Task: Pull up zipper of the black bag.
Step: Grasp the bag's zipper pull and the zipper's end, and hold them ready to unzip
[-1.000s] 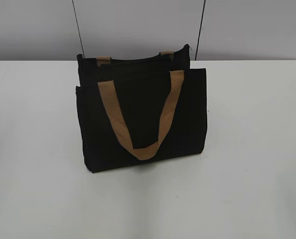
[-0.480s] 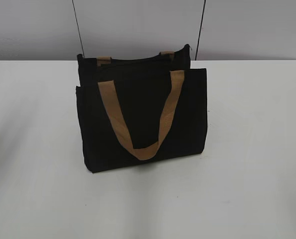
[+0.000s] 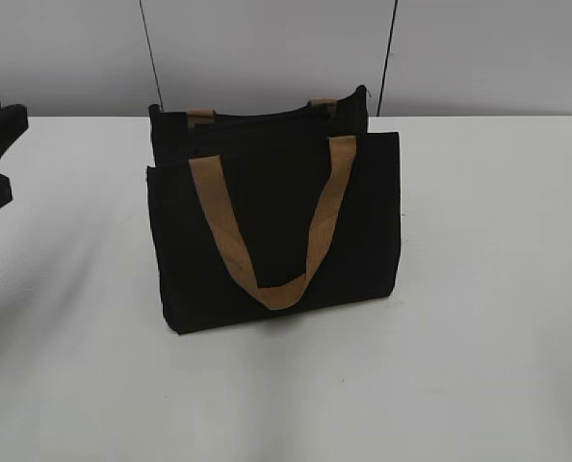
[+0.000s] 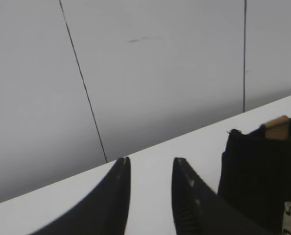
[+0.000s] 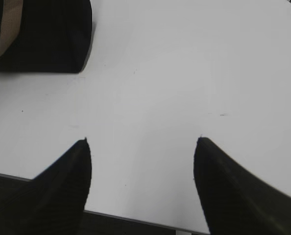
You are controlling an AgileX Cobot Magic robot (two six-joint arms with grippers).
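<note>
The approach step is in hand; nothing is yet gripped. The black bag (image 3: 273,226) is stood upright on the white bench (image 3: 479,289), with one tan handle (image 3: 272,217) draped down its front panel. The left hand (image 4: 150,181) is seen at the far left edge of the exterior view, raised above the bench and well apart from the bag. Its fingers (image 4: 187,196) are parted by a narrow gap and nothing is held between them. From this hand the bag lies to the right and slightly ahead, and a small silver zipper pull (image 4: 287,218) is seen low on the bag's near end, below and to the right of the fingertips. The zipper line itself along the top edge cannot be made out clearly.

The right hand (image 5: 141,147) is not visible in the exterior view. In its own view its fingers are spread wide over bare bench, empty, with the bag's lower corner ahead and to the left, well apart.

The next move is judged to call for the left hand to be carried rightward and lowered until the silver pull sits between the fingers, which are then closed on it. The bag is soft and may shift when pulled, so bracing by the right hand is likely to be needed.
</note>
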